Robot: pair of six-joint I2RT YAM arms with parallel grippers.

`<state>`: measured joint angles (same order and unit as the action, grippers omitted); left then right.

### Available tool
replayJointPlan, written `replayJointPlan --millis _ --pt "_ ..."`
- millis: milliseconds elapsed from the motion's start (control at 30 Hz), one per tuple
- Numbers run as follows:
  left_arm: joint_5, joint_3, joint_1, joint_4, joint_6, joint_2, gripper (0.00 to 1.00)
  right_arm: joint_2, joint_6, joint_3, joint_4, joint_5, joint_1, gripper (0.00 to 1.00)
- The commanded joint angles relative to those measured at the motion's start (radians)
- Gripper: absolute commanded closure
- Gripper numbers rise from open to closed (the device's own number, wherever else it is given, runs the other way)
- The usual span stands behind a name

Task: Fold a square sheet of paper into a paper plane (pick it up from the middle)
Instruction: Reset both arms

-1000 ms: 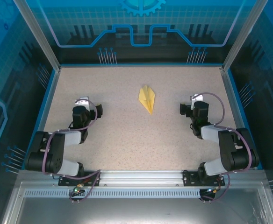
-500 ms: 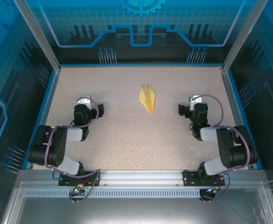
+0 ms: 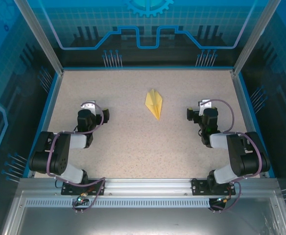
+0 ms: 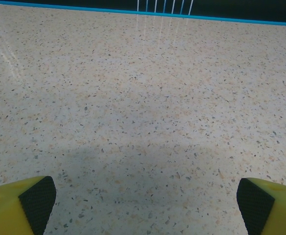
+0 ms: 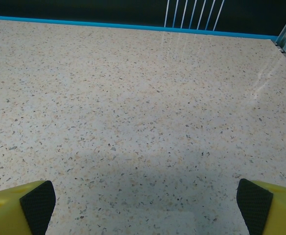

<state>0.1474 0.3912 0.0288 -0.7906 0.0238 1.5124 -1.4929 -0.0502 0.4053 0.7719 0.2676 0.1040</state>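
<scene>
The paper plane [image 3: 154,104] lay flat on the bench [image 3: 133,147], about midway between left and right and somewhat toward the far side. It was a narrow yellow dart with its point aimed near and slightly right, and its layered wings fanned out toward the far end. Nothing touched it.

The left end effector [image 4: 146,205] sat well apart from it on the left, a little nearer than the plane. The right end effector [image 5: 146,203] mirrored it on the right, equally far off. Both had their jaws spread wide and held nothing. In each wrist view the black pads [image 4: 37,203] stood at the frame's bottom corners, with bare speckled bench between them.

Judging by the finished shape and the empty, drawn-back arms, the folding looked complete and the step in hand was the retreat after letting go. The next move probably called for no further contact, only settling both arms near their bases. They would need to stay clear of the plane, since paper that light would likely shift at a brush.
</scene>
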Motion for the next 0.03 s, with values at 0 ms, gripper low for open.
replayJointPlan --millis 0 --pt "-0.026 0.022 -0.008 -0.001 -0.016 0.005 0.01 -0.002 0.025 -0.018 0.053 -0.044 -0.014 0.01"
